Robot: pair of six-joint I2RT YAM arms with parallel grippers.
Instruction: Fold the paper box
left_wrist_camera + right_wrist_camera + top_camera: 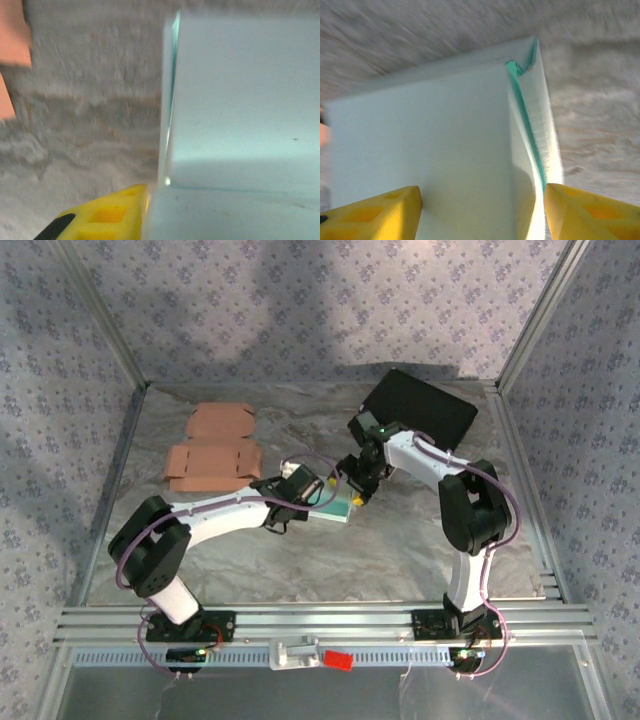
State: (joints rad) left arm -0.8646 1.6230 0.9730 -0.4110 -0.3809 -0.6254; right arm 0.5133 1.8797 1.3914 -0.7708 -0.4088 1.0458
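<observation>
The paper box [338,506], pale teal and white, lies at mid-table between both arms. My left gripper [322,492] is at its left end. In the left wrist view one yellow finger [107,215] rests against the box's upright wall [240,100]. The other finger is hidden behind the paper, so the grip is unclear. My right gripper [358,494] comes in from the right. Its fingers are spread wide in the right wrist view, where the gripper [480,205] straddles the box [430,140]. One finger is over the flat panel and the other is outside the raised side wall [540,130].
A flat brown cardboard blank lies at the back left, one edge showing in the left wrist view [12,35]. A black tray [420,406] sits at the back right. Metal rails [320,621] run along the near edge.
</observation>
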